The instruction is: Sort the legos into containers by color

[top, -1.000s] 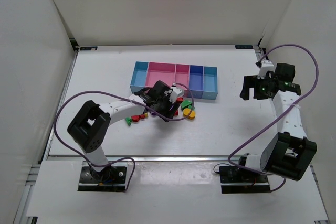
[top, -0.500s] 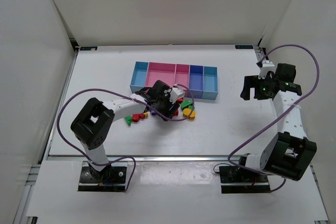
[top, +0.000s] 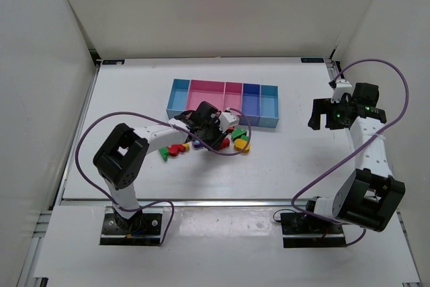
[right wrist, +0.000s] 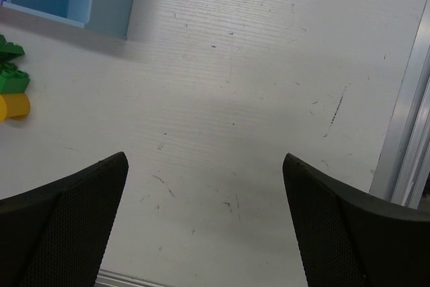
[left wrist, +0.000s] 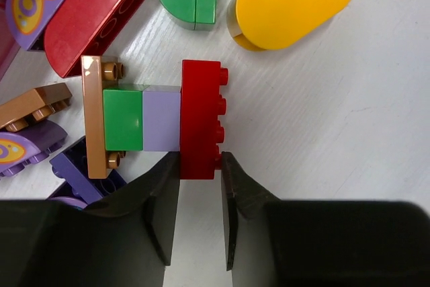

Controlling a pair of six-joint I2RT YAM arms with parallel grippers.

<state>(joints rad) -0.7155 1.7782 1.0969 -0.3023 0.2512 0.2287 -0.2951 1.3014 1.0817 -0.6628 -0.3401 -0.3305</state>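
Pink and blue containers (top: 205,93); legos (top: 240,143) outside

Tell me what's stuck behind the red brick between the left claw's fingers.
Joined to the red brick: a lilac block, then a green block, then a tan plate. Whatever lies beneath them is covered.

The white bench (top: 134,99) stood inside a box of plain white walls (top: 215,11), with a small dark bracket (top: 111,62) at its far left corner and a second bracket (top: 312,60) at its far right corner. A silvery metal rail (right wrist: 403,119) ran along the bench's right edge, and a near-edge rail (top: 222,201) of the same kind lined the front. Close up, the bench top by that right edge showed fine ribbed lines and a scatter of thin dark scratches (right wrist: 334,109).
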